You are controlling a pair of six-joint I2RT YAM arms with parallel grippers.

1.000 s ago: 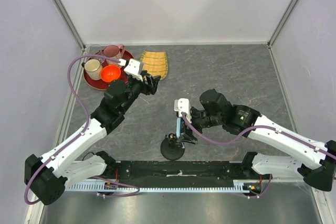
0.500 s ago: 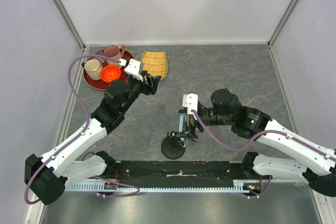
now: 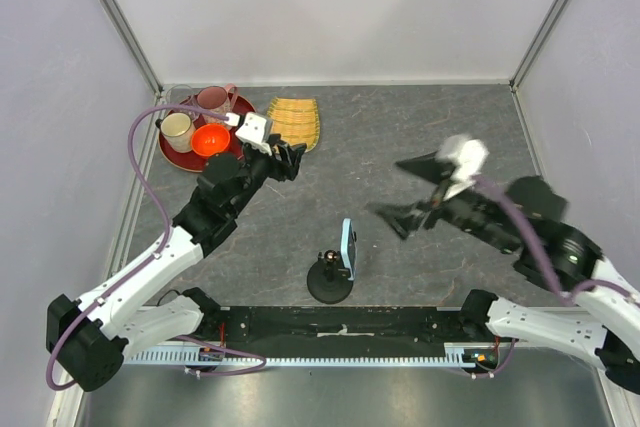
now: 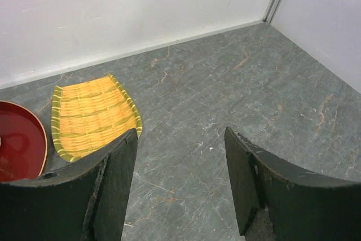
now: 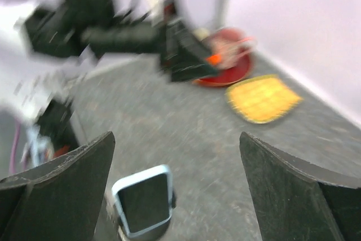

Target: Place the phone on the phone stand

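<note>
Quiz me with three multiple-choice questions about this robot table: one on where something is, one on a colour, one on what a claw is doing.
1. Where is the phone?
A. lying flat
B. propped upright on the phone stand
C. held aloft by an arm

2. What colour is the phone's case edge?
A. red
B. light blue
C. yellow

3. How is the right gripper?
A. open and empty
B. shut on the phone
C. shut on the phone stand

Answers:
1 B: the phone sits on the phone stand's head, above its round base.
2 B: a pale blue rim frames the black screen in the right wrist view.
3 A: its fingers are spread wide, well apart from the phone.
</note>
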